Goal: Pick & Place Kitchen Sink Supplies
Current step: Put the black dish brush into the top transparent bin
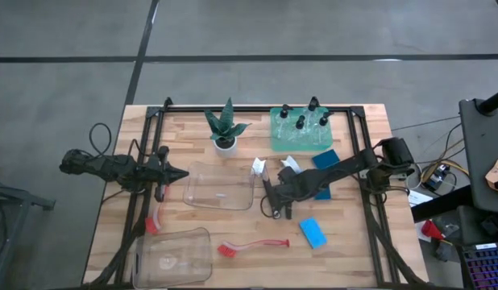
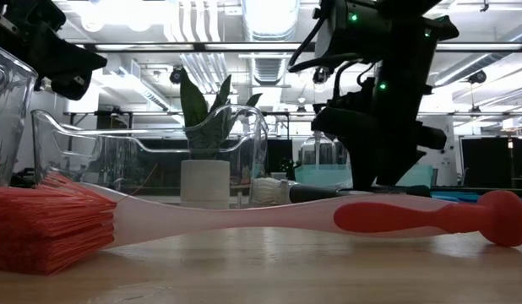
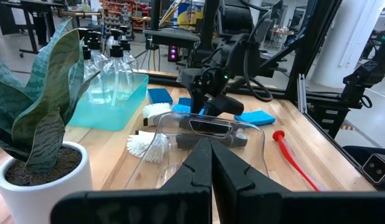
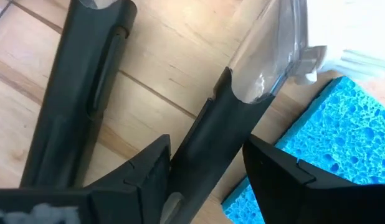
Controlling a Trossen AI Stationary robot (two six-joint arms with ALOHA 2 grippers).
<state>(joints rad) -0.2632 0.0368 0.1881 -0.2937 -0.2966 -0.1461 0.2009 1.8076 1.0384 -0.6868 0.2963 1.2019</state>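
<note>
My right gripper [image 1: 269,196] is open, low over two black brush handles [image 1: 275,208] lying by the clear bin's [image 1: 221,185] right edge. In the right wrist view its fingers [image 4: 286,174] stand on either side of one black handle [image 4: 211,118]; the second handle [image 4: 86,81] lies beside it. My left gripper [image 1: 175,171] is shut and hovers left of that bin, touching nothing. Four clear bottles [image 1: 301,121] stand in the green tray [image 1: 277,143]. Blue sponges [image 1: 312,232] [image 1: 325,159] and red brushes [image 1: 253,246] [image 1: 156,217] lie flat on the table. My right gripper [image 4: 207,149] straddles one black brush handle, fingers across it and pointing down at a slant. The handle lies on the table and runs close along one finger [image 4: 149,168]. I cannot tell whether that finger touches it.
A green plant in a white pot [image 1: 225,133] stands near the far edge. A second clear bin [image 1: 172,256] sits at the near left corner. White brush heads [image 1: 257,167] [image 1: 291,165] lie between the first bin and the tray. The black frame [image 1: 370,201] borders the table.
</note>
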